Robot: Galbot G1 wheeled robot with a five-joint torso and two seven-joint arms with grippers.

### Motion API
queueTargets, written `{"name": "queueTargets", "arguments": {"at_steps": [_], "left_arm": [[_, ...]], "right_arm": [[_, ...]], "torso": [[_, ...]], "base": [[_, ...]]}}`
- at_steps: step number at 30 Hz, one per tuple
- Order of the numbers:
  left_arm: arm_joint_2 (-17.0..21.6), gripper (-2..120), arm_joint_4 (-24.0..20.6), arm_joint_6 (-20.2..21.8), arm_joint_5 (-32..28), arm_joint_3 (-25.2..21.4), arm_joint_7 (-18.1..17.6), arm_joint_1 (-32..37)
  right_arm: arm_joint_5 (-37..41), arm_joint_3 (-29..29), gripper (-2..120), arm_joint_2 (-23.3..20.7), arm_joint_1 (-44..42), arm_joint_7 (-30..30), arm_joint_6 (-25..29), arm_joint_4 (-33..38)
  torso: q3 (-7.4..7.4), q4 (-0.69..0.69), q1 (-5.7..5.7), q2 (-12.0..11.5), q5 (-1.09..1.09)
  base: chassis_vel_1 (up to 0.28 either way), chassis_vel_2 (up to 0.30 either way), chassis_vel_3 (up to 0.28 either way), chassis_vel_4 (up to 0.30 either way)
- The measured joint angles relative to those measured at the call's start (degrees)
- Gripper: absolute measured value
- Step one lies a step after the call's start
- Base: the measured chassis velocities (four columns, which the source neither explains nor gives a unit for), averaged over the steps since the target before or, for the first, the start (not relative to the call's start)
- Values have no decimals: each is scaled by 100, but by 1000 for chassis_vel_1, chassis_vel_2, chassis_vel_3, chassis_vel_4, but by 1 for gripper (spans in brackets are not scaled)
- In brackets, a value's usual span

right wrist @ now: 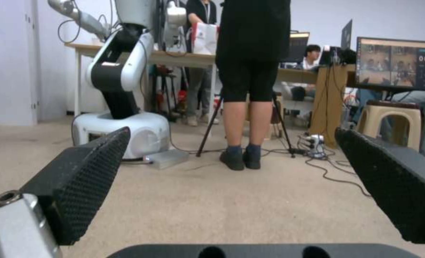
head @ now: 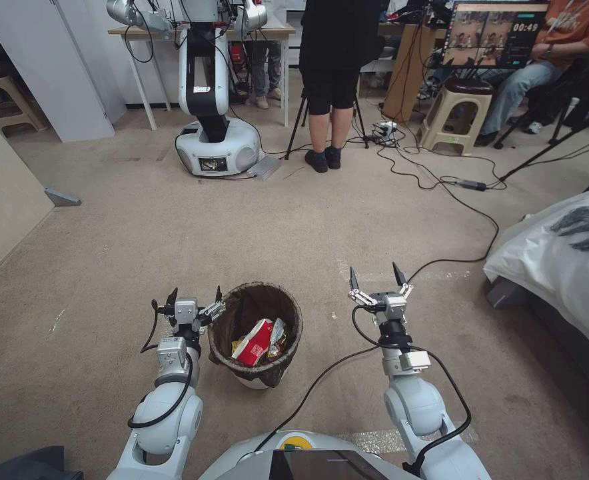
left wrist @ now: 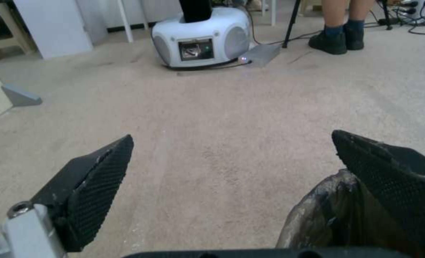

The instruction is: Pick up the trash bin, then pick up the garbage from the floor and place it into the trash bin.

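The trash bin (head: 222, 328), a small white bucket lined with a dark bag, stands on the carpet just in front of my base. Garbage lies inside it: a crushed red-and-white box (head: 254, 343) and yellow and silver wrappers (head: 278, 335). My left gripper (head: 196, 297) is open at the bin's left rim, its inner finger (head: 218, 295) right by the bag's folded edge. In the left wrist view that gripper (left wrist: 231, 143) spans bare carpet, with the bin's bag (left wrist: 317, 215) beside one finger. To the right of the bin, my right gripper (head: 374, 273) (right wrist: 231, 136) is open and holds nothing.
Ahead stand another robot (head: 211, 133), a person's legs by a tripod (head: 328, 107), and a stool (head: 456, 113). Cables (head: 441, 183) trail across the carpet at right. A bed with a white cover (head: 561, 260) borders the right side, a wall (head: 1, 200) the left.
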Motion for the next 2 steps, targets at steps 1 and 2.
{"name": "queueTargets", "arguments": {"at_steps": [1, 2], "left_arm": [[0, 100, 0, 1, -1, 0, -1, 0], [0, 100, 0, 4, -4, 0, -2, -1]], "right_arm": [[0, 0, 100, 0, 0, 0, 0, 0], [0, 0, 100, 0, 0, -1, 0, 0]], "torso": [[0, 0, 0, 0, 0], [0, 0, 0, 0, 0]], "base": [[0, 0, 0, 0], [0, 0, 0, 0]]}}
